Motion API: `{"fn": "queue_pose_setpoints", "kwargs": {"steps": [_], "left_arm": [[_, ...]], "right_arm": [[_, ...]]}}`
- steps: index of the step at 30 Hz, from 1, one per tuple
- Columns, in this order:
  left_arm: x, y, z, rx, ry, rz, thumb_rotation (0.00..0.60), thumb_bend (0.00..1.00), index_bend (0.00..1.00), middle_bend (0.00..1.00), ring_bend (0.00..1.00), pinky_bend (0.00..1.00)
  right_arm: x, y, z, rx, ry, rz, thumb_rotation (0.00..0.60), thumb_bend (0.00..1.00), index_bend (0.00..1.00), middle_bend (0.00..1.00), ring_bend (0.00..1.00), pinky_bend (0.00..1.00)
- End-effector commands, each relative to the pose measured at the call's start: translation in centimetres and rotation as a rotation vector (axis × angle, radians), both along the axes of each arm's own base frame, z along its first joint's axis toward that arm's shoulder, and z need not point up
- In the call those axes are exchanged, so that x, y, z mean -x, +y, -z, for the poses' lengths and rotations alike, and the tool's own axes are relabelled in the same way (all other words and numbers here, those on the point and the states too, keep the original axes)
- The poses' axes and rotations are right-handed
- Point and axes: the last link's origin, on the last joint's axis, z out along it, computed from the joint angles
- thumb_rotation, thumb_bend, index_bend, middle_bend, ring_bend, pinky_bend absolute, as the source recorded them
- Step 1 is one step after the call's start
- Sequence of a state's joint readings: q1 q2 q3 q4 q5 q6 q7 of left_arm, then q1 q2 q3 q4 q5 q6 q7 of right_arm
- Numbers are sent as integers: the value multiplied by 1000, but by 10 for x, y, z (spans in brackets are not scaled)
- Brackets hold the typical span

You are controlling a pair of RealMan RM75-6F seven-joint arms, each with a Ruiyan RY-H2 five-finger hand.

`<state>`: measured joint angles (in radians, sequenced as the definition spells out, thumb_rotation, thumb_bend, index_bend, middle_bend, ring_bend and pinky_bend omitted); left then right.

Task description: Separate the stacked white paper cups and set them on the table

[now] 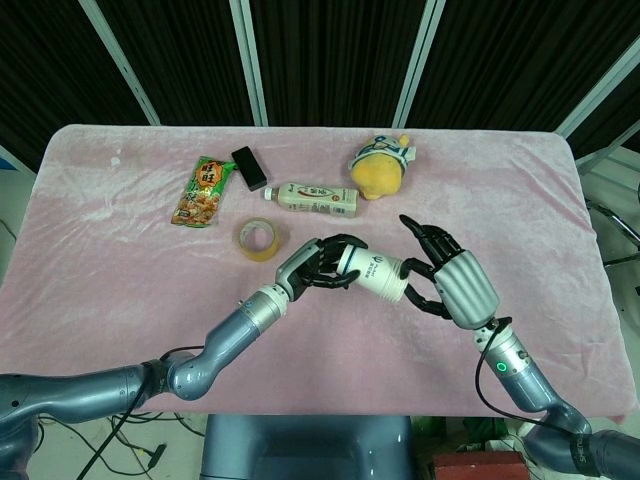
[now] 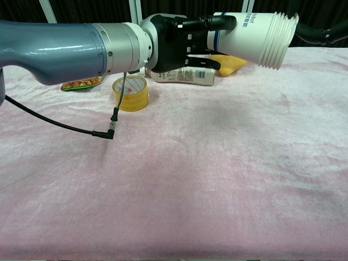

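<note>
A stack of white paper cups (image 1: 378,275) lies on its side in the air above the pink table (image 1: 120,270), its open rims pointing right. My left hand (image 1: 318,266) grips the stack's closed base end. In the chest view the stack (image 2: 254,35) shows several nested rims, with the left hand (image 2: 176,42) wrapped round its base. My right hand (image 1: 448,284) is at the rim end, its fingers (image 1: 421,237) spread above and below the mouth. Whether they press on the rim is unclear. Only its dark fingertips (image 2: 322,34) show in the chest view.
A yellow tape roll (image 1: 258,238) lies just left of the left hand. Behind it are a drink bottle (image 1: 318,198), a black box (image 1: 249,168), a snack bag (image 1: 203,190) and a yellow plush toy (image 1: 380,164). A cable (image 2: 103,128) hangs from the left forearm.
</note>
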<state>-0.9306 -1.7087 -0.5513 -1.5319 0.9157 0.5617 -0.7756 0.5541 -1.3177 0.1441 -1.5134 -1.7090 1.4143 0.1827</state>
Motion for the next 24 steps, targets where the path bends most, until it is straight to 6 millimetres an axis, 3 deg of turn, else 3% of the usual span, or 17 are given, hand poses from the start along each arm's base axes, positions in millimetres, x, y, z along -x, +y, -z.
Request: {"fn": "queue_pose_setpoints", "kwargs": {"steps": [1, 9, 24], "left_arm": [[0, -1, 4, 7, 5, -2, 600, 400, 423, 405, 339, 558], [-3, -2, 8, 7, 17, 4, 600, 400, 423, 402, 339, 559], [10, 10, -17, -55, 10, -28, 600, 400, 433, 402, 339, 563]], "right_arm": [[-1, 1, 1, -6, -2, -7, 600, 371, 663, 0, 162, 178], [-2, 4, -1, -8, -26, -13, 600, 438, 772, 9, 178, 178], [9, 4, -10, -11, -25, 13, 600, 440, 804, 10, 178, 178]]}}
